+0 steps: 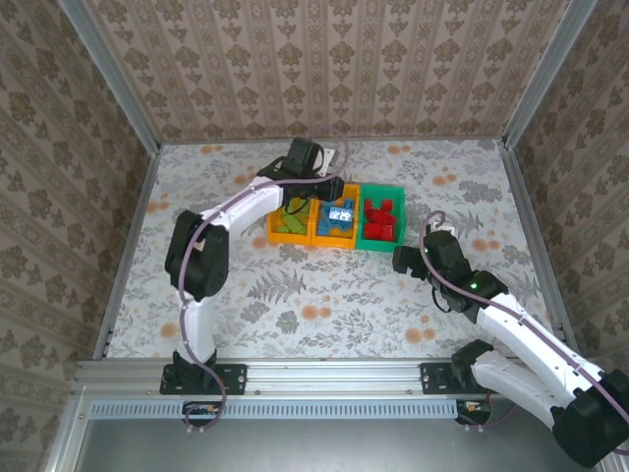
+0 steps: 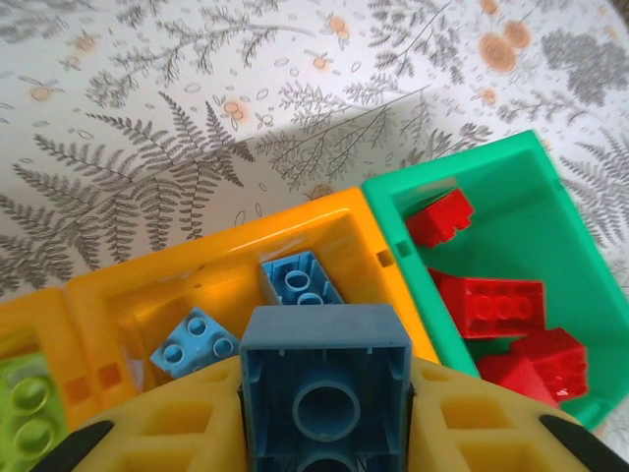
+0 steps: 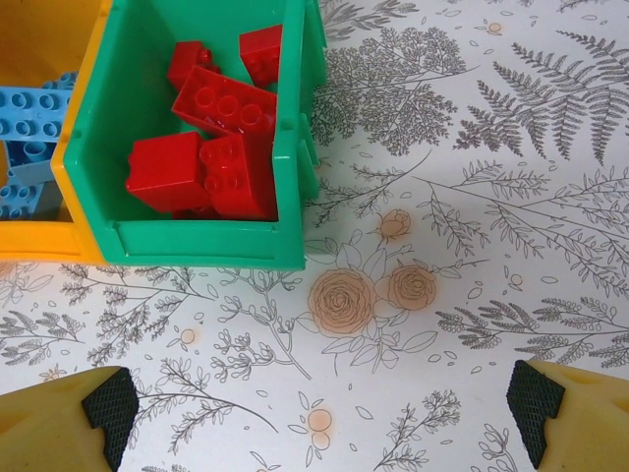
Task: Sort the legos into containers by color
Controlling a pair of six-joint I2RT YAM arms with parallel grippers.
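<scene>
Three joined containers stand in a row at mid-table. The left orange bin (image 1: pixel 289 236) holds lime legos (image 2: pixel 29 411). The middle orange bin (image 2: pixel 226 258) holds blue legos (image 2: pixel 301 281). The green bin (image 3: pixel 197 243) holds several red legos (image 3: pixel 222 106). My left gripper (image 2: pixel 324 398) hangs over the middle orange bin, shut on a blue brick (image 2: pixel 324 374) whose hollow underside faces the camera. My right gripper (image 3: pixel 322 408) stands open over bare table just in front of the green bin's right corner, with nothing between its black pads (image 3: pixel 106 401).
The flower-patterned tablecloth (image 1: pixel 324 305) lies between the bins and the arm bases. Wallpapered walls with metal frame posts (image 1: pixel 133 202) close in the table on three sides. The left arm (image 1: pixel 211 231) reaches in an arc up to the bins.
</scene>
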